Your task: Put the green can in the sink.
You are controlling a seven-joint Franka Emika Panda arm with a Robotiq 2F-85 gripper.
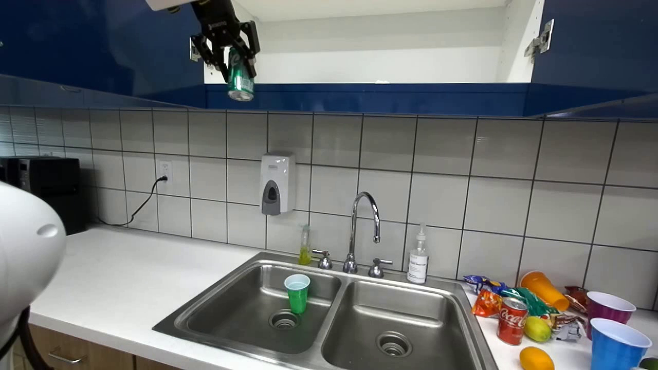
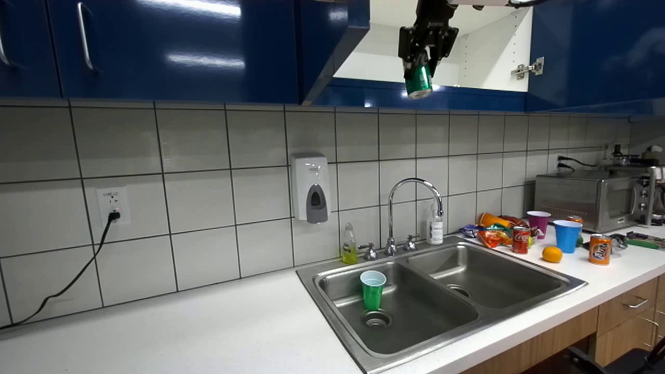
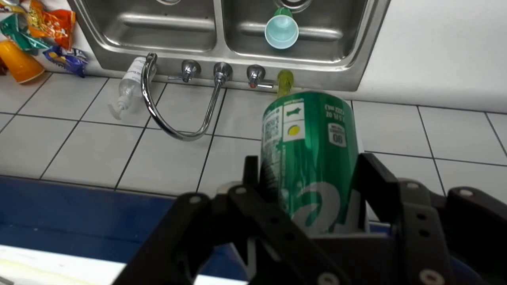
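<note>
Clasping the green can (image 3: 313,158) on both sides with the gripper (image 1: 239,73) | held aloft before the open blue cabinet (image 1: 370,96), well above the sink (image 1: 329,318) | with a green cup (image 1: 297,298) in the left basin (image 1: 239,321), snack packets (image 1: 486,303) at right

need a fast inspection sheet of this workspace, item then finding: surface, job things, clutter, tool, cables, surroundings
Surface: white countertop around the double-basin sink
Job's things: green can held in the air, not yet in the sink
Clutter: green cup in the sink; snack bags, Coca-Cola can, orange cup, blue cup and Fanta can beside it
Tool: shut on the green can
Cables: black cable plugged into a wall outlet
Surroundings: tiled wall, wall-mounted dispenser, open blue cabinet
</note>
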